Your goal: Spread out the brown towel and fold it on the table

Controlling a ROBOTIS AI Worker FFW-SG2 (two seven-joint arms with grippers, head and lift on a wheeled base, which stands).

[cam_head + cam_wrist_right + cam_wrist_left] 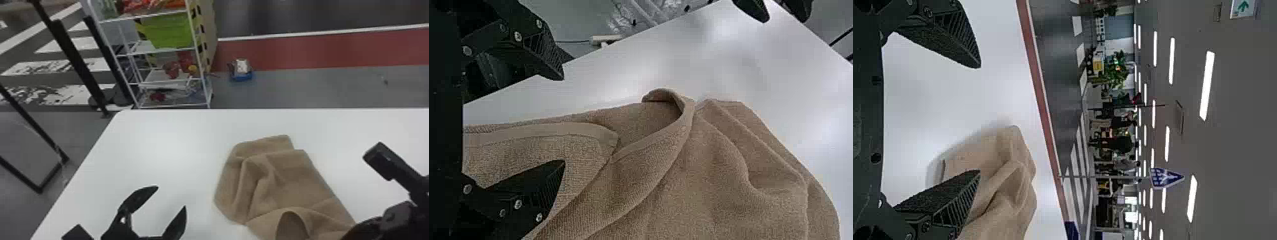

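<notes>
Towel [281, 185] lies bunched & creased on the table [159, 140], right of the L gripper [170, 198], well apart from it, & close by the R gripper [562, 120]. Both grippers are empty w/ fingers wide apart; one R finger overlaps the cloth in the wrist view, can't tell if touching. Near end has a raised loop [686, 120], ahead of the R fingertips.

Spreading comes first, prob. Main risk: R pinches thru the loop & grabs 2+ layers, b/c the edges overlap there; a pull then drags the whole bundle vs. opening it. Too shallow a bite & the hem slips out, esp. if the tips stop above the cloth. Too low & they press the tabletop, poss. shoving the towel away. L has no hold, so a 1-sided tug prob. slides or twists it. Creases beyond the loop may hide corners, so L could take mid-cloth by mistake. Folding w/ those ridges in = lopsided result.
</notes>
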